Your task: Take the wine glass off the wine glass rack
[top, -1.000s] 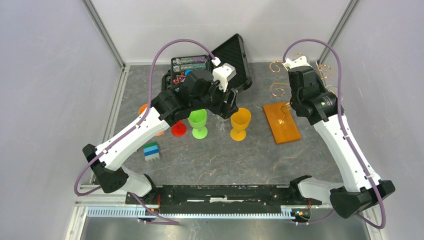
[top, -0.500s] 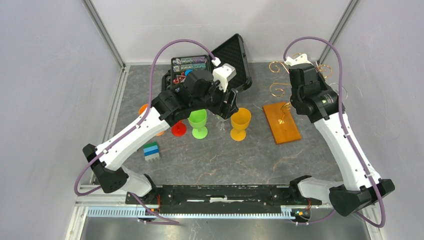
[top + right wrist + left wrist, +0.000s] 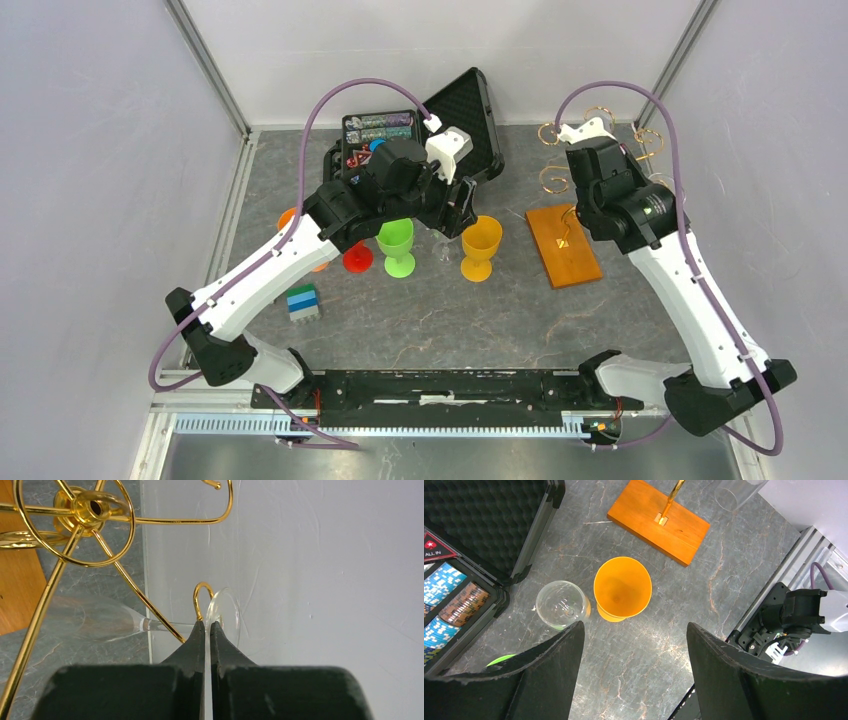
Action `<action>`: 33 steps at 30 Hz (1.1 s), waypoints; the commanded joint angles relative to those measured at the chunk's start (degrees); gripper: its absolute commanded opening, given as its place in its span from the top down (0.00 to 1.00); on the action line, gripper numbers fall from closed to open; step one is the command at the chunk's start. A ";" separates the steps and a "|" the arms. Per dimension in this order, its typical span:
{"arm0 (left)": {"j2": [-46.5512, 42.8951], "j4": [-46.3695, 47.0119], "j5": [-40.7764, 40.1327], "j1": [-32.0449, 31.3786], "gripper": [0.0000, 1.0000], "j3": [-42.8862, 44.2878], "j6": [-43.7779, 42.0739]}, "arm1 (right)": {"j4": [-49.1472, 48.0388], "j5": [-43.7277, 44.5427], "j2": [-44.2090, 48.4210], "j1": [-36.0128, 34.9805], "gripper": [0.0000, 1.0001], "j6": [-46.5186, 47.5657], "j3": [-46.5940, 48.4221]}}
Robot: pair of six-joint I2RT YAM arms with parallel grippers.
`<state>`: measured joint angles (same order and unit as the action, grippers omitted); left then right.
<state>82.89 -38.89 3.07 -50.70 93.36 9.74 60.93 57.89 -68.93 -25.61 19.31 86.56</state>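
Note:
The wine glass rack (image 3: pixel 87 510) is gold wire on an orange-brown base (image 3: pixel 563 243). A clear wine glass (image 3: pixel 90 620) hangs sideways from one curled arm, its bowl to the left and its foot (image 3: pixel 227 615) at the hook. My right gripper (image 3: pixel 207 625) is shut on the rim of that foot, with the thin disc pinched between the jaw tips. In the top view the right wrist (image 3: pixel 610 180) sits among the scrolls. My left gripper (image 3: pixel 634 626) is open and empty above the table, next to an orange cup (image 3: pixel 622 587) and a clear glass (image 3: pixel 561 604).
A black foam-lined case (image 3: pixel 455 120) with poker chips lies open at the back. Green (image 3: pixel 397 240), red (image 3: pixel 357 257) and orange (image 3: pixel 480 245) cups stand mid-table. A blue-green block (image 3: pixel 303 302) sits front left. The right wall is close behind the rack.
My right wrist has shifted slightly to the left at the rack, still pinching the glass's foot. The left arm has not moved.

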 commanded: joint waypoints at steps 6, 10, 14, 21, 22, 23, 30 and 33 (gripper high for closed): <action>0.95 2.12 -0.39 0.16 0.20 0.55 0.02 | -0.11 -3.42 2.34 -1.80 1.00 -0.68 3.77; 0.71 3.00 -0.26 0.16 0.19 0.27 -0.07 | -0.96 -5.04 2.39 -2.12 1.00 -0.21 5.22; 0.34 3.78 -0.30 0.16 0.19 0.03 0.02 | -3.18 -3.76 1.97 -2.17 1.00 1.31 4.80; -0.09 4.02 -0.26 0.16 0.19 -0.20 0.02 | -12.76 2.40 0.64 -2.17 1.00 7.45 1.33; -0.21 4.02 -0.26 0.17 0.19 -0.24 0.02 | -14.22 3.40 0.34 -2.10 1.00 8.54 1.01; -0.32 4.08 -0.28 0.16 0.19 -0.27 0.02 | -15.56 3.82 0.01 -2.04 1.00 9.38 0.74; -1.19 4.78 -0.23 0.18 0.18 -0.90 0.02 | -25.58 6.57 -0.85 -0.65 1.00 15.44 -1.84; -1.36 4.80 -0.17 0.20 0.18 -0.99 0.02 | -29.80 7.28 -0.65 1.40 1.00 18.26 -3.66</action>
<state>83.64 -36.62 3.07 -50.70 92.62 9.74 41.47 61.39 -70.19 -26.52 32.18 84.33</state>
